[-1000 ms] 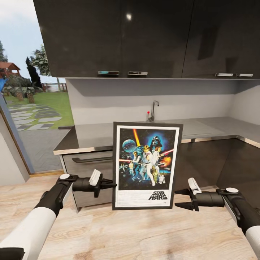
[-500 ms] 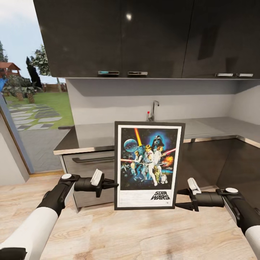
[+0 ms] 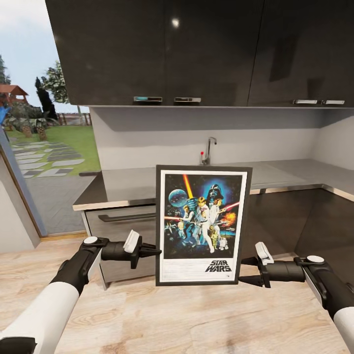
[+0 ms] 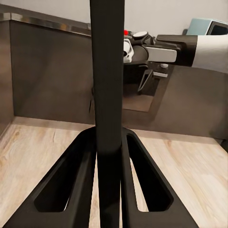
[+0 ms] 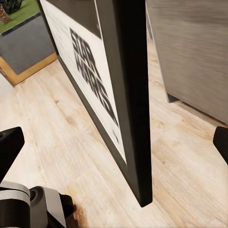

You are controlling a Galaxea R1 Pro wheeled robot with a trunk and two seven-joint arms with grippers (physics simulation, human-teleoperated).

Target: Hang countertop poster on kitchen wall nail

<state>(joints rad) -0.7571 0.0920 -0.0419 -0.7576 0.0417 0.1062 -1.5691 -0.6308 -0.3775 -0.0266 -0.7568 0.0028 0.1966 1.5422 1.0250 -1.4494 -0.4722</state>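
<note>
The poster [image 3: 202,224], a Star Wars print with a white border and thin black frame, hangs upright in the air in front of the kitchen countertop [image 3: 128,183]. My left gripper [image 3: 149,251] is shut on the poster's left edge low down; in the left wrist view that edge [image 4: 107,71] runs as a dark bar between the closed fingers [image 4: 76,185]. My right gripper [image 3: 247,271] stands open at the poster's lower right edge, one finger in front and one behind. In the right wrist view the frame's edge [image 5: 130,104] sits in the wide gap between the fingers, touching neither.
The grey countertop carries a sink with a chrome tap [image 3: 209,150] over dark cabinets [image 3: 120,221]. Glossy black wall cabinets [image 3: 196,49] hang overhead. A glass wall at left looks onto a garden [image 3: 44,147]. Pale wood floor [image 3: 187,314] lies below.
The left gripper and the poster shifted slightly to the right a second ago, bringing the right edge closer between the right gripper's fingers; since half a second ago nothing has moved.
</note>
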